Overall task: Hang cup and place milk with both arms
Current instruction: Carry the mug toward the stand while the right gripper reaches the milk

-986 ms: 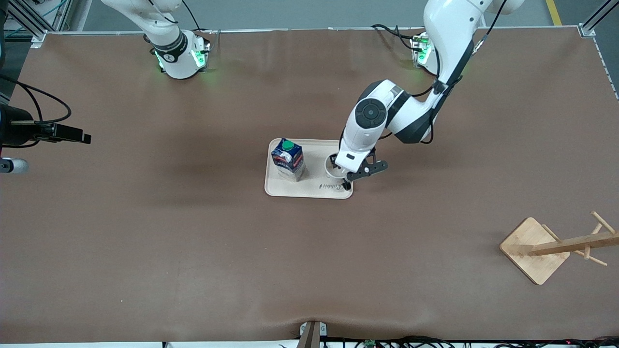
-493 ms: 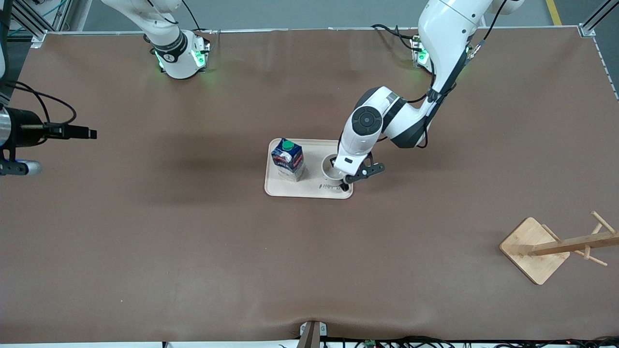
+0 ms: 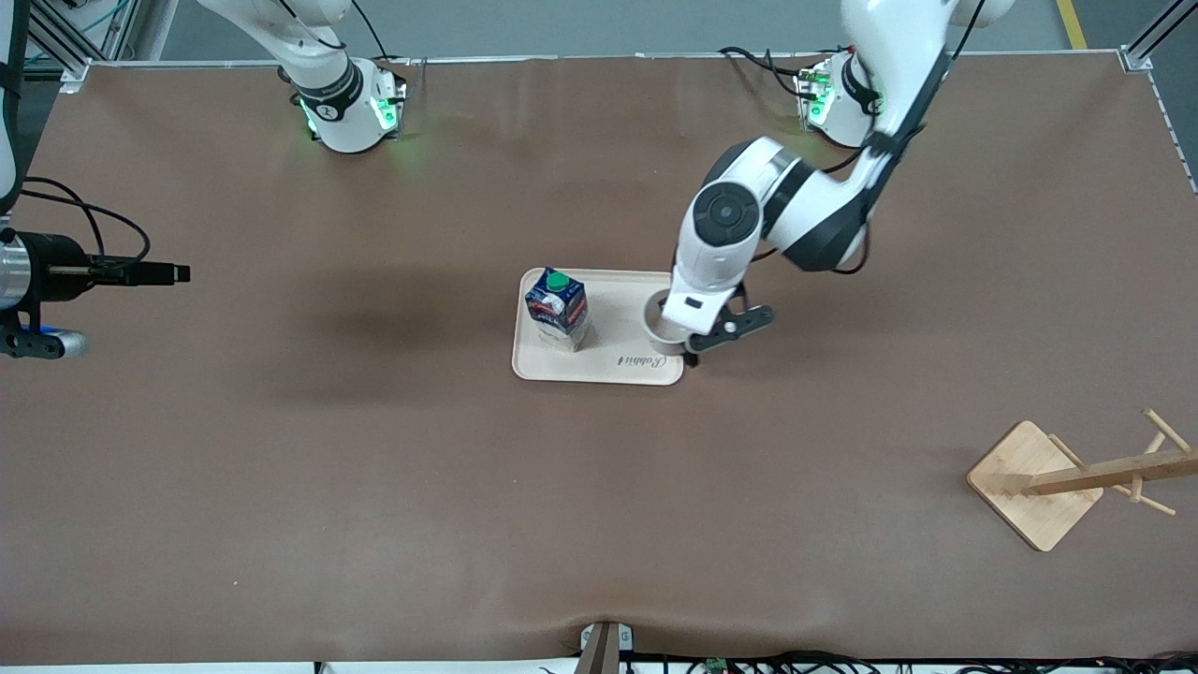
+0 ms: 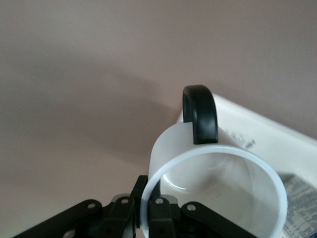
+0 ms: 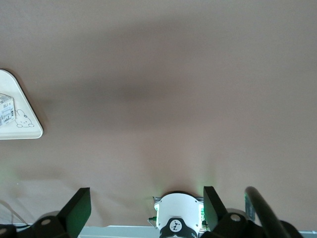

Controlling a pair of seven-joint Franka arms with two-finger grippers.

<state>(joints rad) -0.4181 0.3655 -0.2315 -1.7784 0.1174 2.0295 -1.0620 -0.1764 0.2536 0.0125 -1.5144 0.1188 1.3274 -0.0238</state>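
The left gripper (image 3: pixel 686 348) is clamped on the rim of the cup (image 3: pixel 661 328), one finger inside the wall and one outside, and holds it in the air over the tray's (image 3: pixel 599 367) corner toward the left arm's end of the table. In the left wrist view the cup (image 4: pixel 213 188) is seen from above its open mouth, its black handle (image 4: pixel 199 113) pointing away from the fingers (image 4: pixel 157 218), with the tray's pale edge (image 4: pixel 257 124) below it. The milk (image 3: pixel 558 308) stands upright on the tray toward the right arm's end, green cap up, well clear of the cup. A wooden rack (image 3: pixel 1076 482) with pegs stands near the left arm's end of the table, nearer the front camera than the tray — bare brown table (image 3: pixel 374 468) lies between the two. The right gripper (image 3: pixel 150 273) waits up by the table's edge at the right arm's end; its wrist view shows both fingers (image 5: pixel 75 212) spread apart, holding nothing, the tray's corner (image 5: pixel 22 124) off to one side.
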